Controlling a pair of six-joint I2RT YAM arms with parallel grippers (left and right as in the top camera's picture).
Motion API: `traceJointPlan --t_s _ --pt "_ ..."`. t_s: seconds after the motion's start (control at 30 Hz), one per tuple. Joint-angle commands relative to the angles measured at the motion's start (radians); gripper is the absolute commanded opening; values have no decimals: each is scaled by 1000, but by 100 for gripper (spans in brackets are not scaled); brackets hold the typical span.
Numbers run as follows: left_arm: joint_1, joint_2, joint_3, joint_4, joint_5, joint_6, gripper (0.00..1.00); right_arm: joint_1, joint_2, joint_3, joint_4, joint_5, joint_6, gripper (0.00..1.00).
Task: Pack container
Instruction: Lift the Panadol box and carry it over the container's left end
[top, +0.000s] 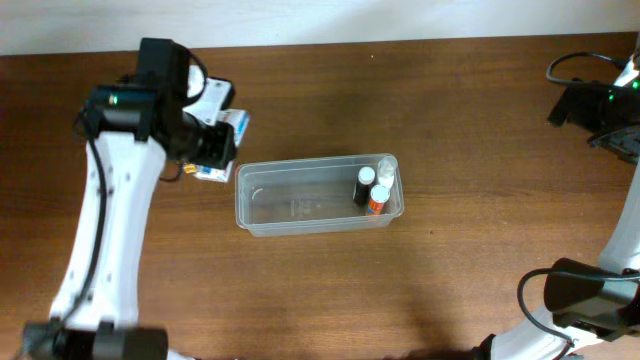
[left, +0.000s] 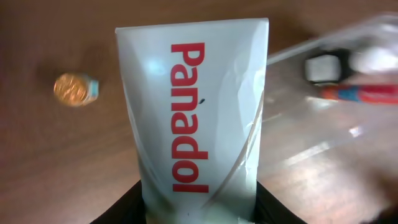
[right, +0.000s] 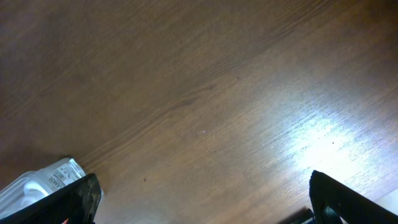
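The clear plastic container (top: 300, 205) sits mid-table with small bottles at its right end: a black one with a white cap (top: 364, 184), an orange one (top: 377, 200) and a clear one (top: 386, 170). My left gripper (top: 215, 150) is shut on a white Panadol box (left: 196, 112) and holds it just left of the container. The container's corner and bottles show at the right of the left wrist view (left: 336, 68). My right gripper (right: 202, 199) is open and empty at the far right, over bare table.
A small round gold-topped item (left: 74, 89) lies on the table left of the box. A container corner (right: 37, 180) shows at the lower left of the right wrist view. My right arm's cable loops at the back right (top: 580, 70).
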Motion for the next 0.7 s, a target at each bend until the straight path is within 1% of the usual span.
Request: traceJointPlan --t_s 0.0,0.17,0.23,0.47,0.67 --pt "-82 -62 15 -33 17 116 43 -7 -3 3 -5 -1 8 98" --pt "-174 -60 10 -88 54 267 44 -7 -3 3 -5 -2 8 98" --pt "-200 -56 9 -87 54 305 44 -7 -3 3 -5 -2 8 98" --pt "-245 -16 8 -54 53 375 44 -7 -3 3 -5 -2 8 98" --pt "-244 77 7 -35 53 401 44 -7 -3 3 -5 -1 8 98"
